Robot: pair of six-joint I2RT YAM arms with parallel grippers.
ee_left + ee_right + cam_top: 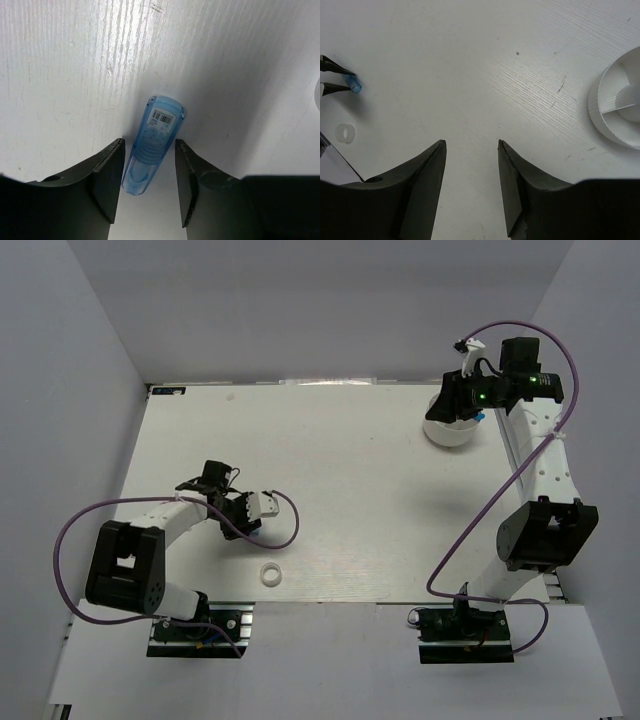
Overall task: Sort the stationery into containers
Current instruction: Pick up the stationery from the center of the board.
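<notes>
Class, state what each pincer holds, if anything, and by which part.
Nothing is gripped. The left pincer straddles the light-blue tube at its rounded-end half, with a gap showing beside one finger. The right pincer is open and empty.

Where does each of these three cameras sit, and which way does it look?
Top external: fixed above and behind, looking down on the table; both arms show.
Left wrist: on the left arm, looking down between left tool fingers at a light-blue tube.
Right wrist: on the right arm, looking over right tool fingers across the table; divided dish at right.
Shared: both wrist views show the tube.
</notes>
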